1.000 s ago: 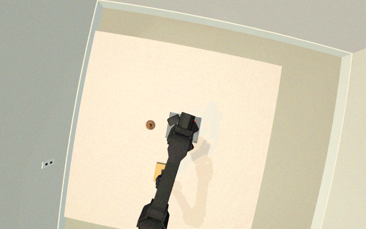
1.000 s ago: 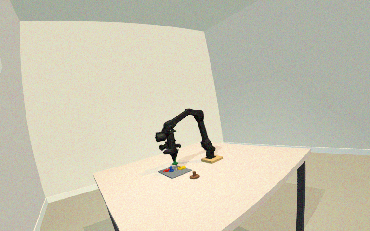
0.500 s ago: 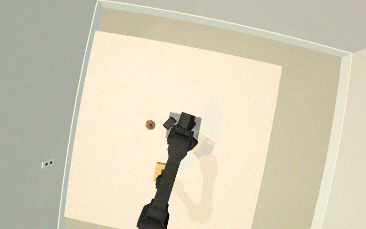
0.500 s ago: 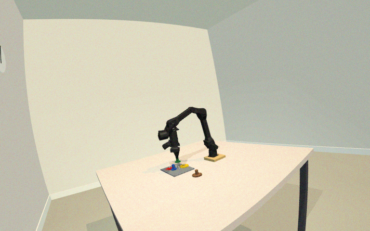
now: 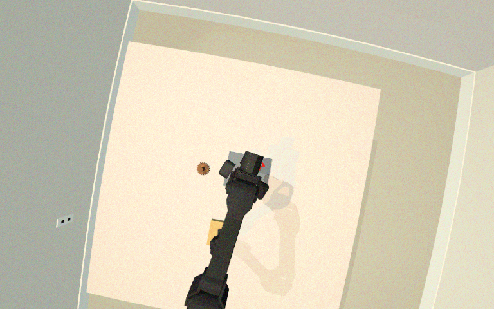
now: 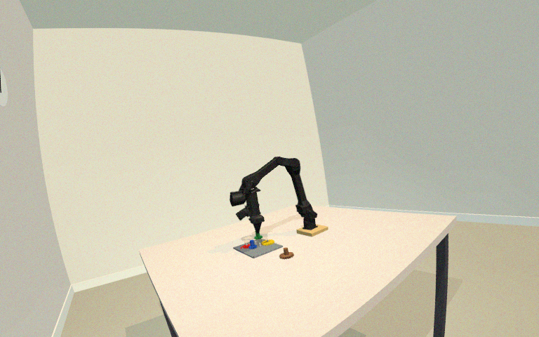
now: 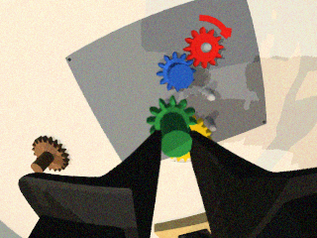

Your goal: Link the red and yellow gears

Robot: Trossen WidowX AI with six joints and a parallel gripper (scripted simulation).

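I've got the gripper (image 6: 257, 233) (image 7: 174, 137) clamped on the upright handle of the green toothed gear (image 6: 258, 236) (image 7: 172, 120), pointing down over the grey flat board (image 5: 235, 156) (image 6: 257, 253) (image 7: 114, 64). From the exterior view I see the green gear above the board, and in my wrist view it partly covers the yellow toothed gear (image 6: 268, 242) (image 7: 201, 130).

Next out, I'm looking at the blue toothed gear with a round handle (image 6: 252, 245) (image 7: 177, 74); it's on the board, right beside the red toothed gear (image 6: 245, 246) (image 7: 203, 48). I can't tell whether it sits fully flat. The curved red arrow (image 5: 262, 165) (image 7: 217, 25) is next to the red gear, and a short light-grey peg (image 7: 211, 96) stands bare between the red and yellow gears, off to one side of the blue one.

The board lies around the middle of the tabletop (image 5: 163, 109) (image 6: 238, 286) (image 7: 20, 89). In my top view, the brown toothed gear with a stubby handle (image 5: 202, 168) (image 6: 285, 254) (image 7: 50, 151) stands loose, apart from the board, between it and the tabletop's left edge. The black jointed arm (image 5: 233, 225) (image 6: 262, 170) reaches up from the lower edge's side, where its light wooden base plate (image 5: 214, 233) (image 6: 312, 233) (image 7: 173, 229) sits.
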